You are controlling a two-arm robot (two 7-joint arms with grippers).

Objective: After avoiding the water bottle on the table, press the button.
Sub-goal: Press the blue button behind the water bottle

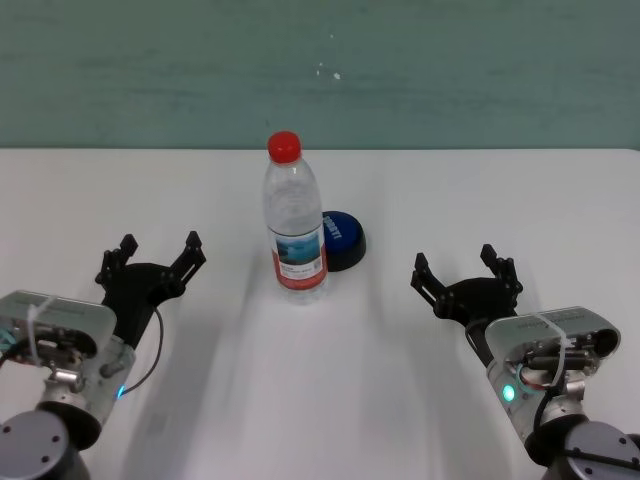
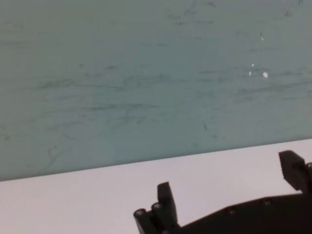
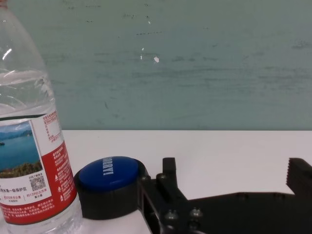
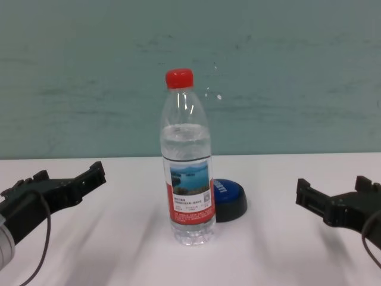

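Step in hand: the start, I judge; neither arm is near the button (image 1: 340,238) and nothing touches it yet.
Left gripper (image 1: 156,258): it hovers over the near left part of the table (image 1: 500,190), well apart from the bottle; its fingers are spread wide and hold nothing.
Right gripper (image 1: 466,277): it hovers over the near right part of the table, also with the fingers wide apart and empty. In the right wrist view the button lies to the left of it, with the water bottle (image 1: 295,220) at the side of that button.
Water bottle: it stands upright near the middle of the table, tall and clear, with a red cap (image 1: 284,146) and a label (image 1: 298,255) that shows a lake picture above a red band. It seems to hold water nearly to the shoulder.
Button: low and round, blue dome with white letters on a black base. It sits just behind the bottle and to its right, very close; I cannot tell if they touch.
Next move: the right arm seems better placed, because from its side the way to the button looks free. It should come from the right, stay away from the bottle, and go down on the dome from above, probably with narrower fingers.
Risk: the bottle is tall and narrow, so a small side push could tip it.
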